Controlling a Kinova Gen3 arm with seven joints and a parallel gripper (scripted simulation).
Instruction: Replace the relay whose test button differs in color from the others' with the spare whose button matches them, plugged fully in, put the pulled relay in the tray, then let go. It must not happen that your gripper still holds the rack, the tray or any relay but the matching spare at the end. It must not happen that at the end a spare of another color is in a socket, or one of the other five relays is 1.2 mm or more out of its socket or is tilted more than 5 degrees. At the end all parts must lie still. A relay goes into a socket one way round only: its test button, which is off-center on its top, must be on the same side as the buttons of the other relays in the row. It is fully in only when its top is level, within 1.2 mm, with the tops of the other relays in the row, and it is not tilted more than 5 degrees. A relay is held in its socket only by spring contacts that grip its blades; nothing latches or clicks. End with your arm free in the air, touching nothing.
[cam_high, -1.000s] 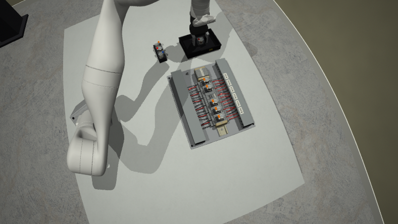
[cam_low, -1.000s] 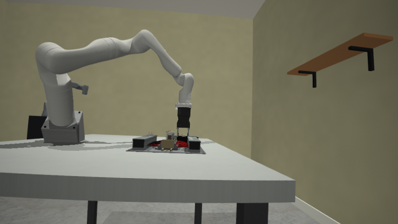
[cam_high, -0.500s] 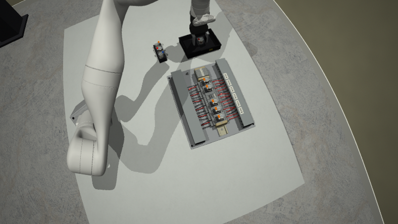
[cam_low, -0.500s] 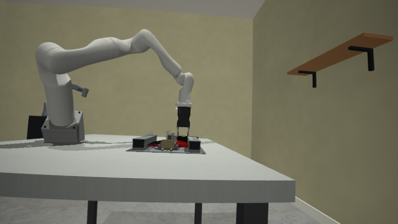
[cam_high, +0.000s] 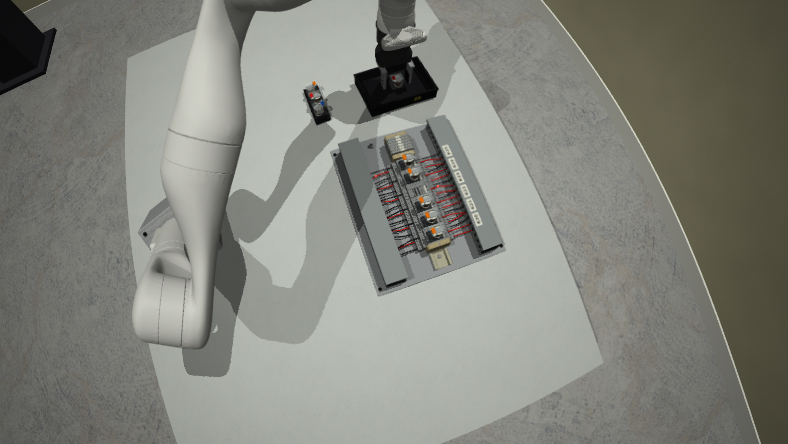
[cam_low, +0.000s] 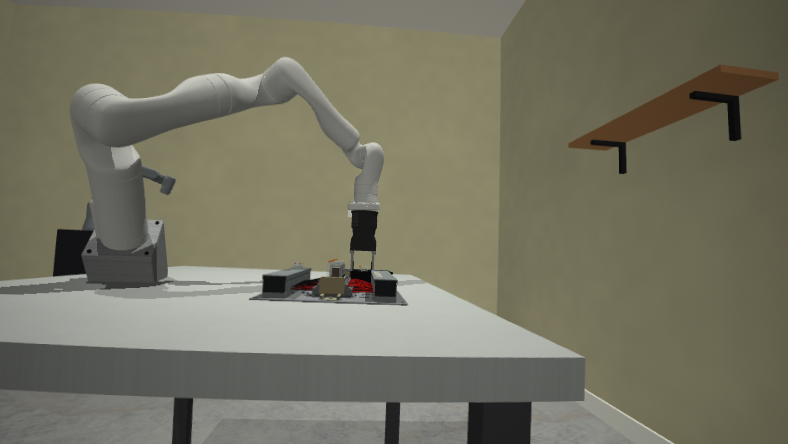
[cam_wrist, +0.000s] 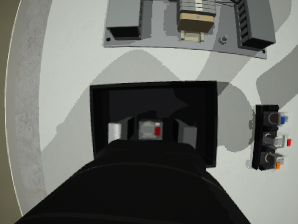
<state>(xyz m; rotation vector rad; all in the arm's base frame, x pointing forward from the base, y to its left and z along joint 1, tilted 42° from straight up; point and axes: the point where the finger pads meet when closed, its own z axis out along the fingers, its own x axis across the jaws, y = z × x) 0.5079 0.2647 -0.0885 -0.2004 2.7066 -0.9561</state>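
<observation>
My gripper (cam_high: 393, 80) is open and hangs over the black tray (cam_high: 398, 90), fingers down inside it. A relay with a red button (cam_wrist: 150, 129) lies on the tray floor between the spread fingers, which stand apart from it in the wrist view. The wired panel (cam_high: 420, 202) carries a row of relays with orange buttons (cam_high: 422, 200); there is a gap in the row (cam_high: 416, 186) after the second relay from the tray end. A small black spare holder (cam_high: 317, 104) left of the tray holds spares with orange (cam_high: 313, 84), red and blue buttons.
Two grey wire ducts (cam_high: 370, 212) run along both sides of the relay row. The arm's lower links (cam_high: 195, 165) stand left of the panel. A beige terminal block (cam_wrist: 193, 15) sits at the panel end nearest the tray.
</observation>
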